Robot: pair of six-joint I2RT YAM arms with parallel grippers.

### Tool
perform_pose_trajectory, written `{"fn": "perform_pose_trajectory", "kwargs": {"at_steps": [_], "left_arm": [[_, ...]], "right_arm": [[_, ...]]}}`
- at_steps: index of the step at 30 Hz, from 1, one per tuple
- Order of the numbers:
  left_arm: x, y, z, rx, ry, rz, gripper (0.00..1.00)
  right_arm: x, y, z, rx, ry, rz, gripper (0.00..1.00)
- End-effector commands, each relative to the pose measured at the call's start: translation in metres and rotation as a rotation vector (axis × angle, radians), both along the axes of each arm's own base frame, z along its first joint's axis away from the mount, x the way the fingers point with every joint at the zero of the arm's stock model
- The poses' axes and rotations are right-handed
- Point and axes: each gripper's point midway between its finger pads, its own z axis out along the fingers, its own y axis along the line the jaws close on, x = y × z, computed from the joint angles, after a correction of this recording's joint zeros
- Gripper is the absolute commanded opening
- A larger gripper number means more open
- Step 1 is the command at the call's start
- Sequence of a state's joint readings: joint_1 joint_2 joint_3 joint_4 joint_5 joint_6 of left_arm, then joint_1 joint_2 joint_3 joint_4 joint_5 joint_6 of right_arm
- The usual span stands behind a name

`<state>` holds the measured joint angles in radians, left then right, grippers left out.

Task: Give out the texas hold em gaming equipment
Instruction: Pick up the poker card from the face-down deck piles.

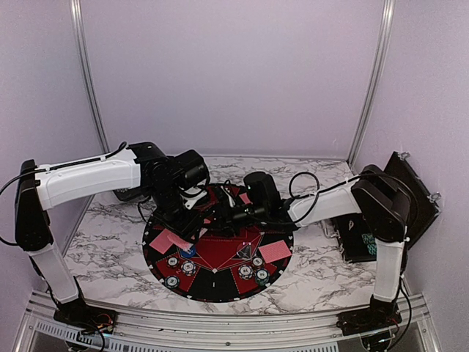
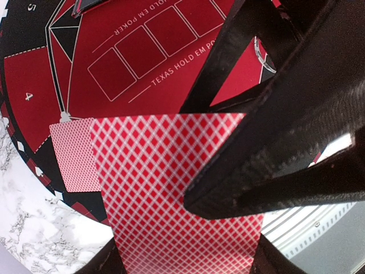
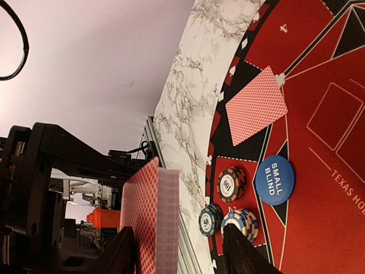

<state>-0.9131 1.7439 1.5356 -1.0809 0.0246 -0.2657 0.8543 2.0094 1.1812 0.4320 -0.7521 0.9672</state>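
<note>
Nearest the bases, along the near rim of the round mat [image 1: 220, 291]: left chips [image 3: 231, 184] and right chips [image 1: 261, 276] (three striped ones each), with a blue Small Blind disc [image 3: 275, 180] just beside the left ones. Just beyond, flat on the mat, a left card [image 1: 167, 240] and a right card [image 1: 275, 251], red backs up. Farther in, above the mat: left gripper [image 2: 187, 260] clamped on a deck of red-backed cards [image 3: 151, 217], right gripper [image 3: 179, 228] straddling it, fingers apart.
</note>
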Motion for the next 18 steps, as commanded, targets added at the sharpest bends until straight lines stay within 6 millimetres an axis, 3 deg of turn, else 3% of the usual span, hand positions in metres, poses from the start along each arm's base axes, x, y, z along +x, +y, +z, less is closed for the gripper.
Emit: {"fn": "perform_pose_trajectory", "kwargs": {"at_steps": [1,12,18], "left_arm": [[-0.004,0.004,0.015,-0.016,-0.020,-0.002,0.53],[-0.004,0.004,0.013,-0.012,-0.017,-0.001,0.53],[-0.005,0.005,0.013,-0.010,-0.016,-0.001,0.53]], "right_arm": [[0.014,-0.010,0.000,-0.042,-0.014,-0.053,0.50],[0.013,-0.012,0.026,0.011,-0.035,-0.053,0.50],[0.016,-0.023,0.040,0.047,-0.040,-0.077,0.50]]}}
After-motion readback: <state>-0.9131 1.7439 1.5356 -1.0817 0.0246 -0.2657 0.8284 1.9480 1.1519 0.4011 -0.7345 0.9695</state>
